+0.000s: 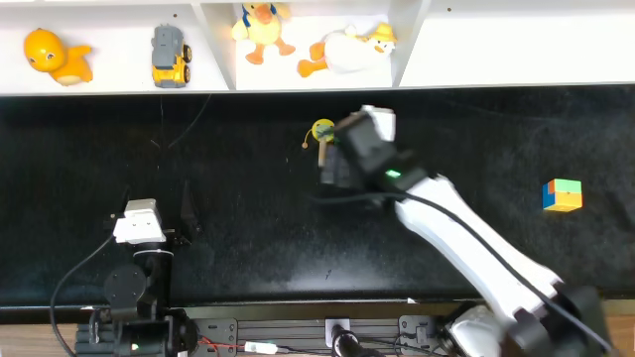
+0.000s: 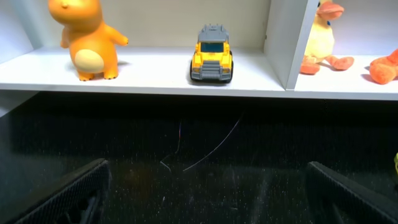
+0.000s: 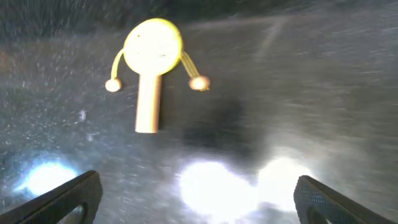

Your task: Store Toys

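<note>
Rattle has round yellow head, cylindrical handle.

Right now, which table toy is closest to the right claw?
The yellow rattle drum, just ahead of the right gripper; the colourful cube sits far off.

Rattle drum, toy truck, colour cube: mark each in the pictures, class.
rattle drum (image 3: 152, 46), right wrist view, round yellow head.
toy truck (image 2: 212, 59), left wrist view, yellow bonnet.
colour cube (image 1: 562, 195), top view, its centre.
</note>
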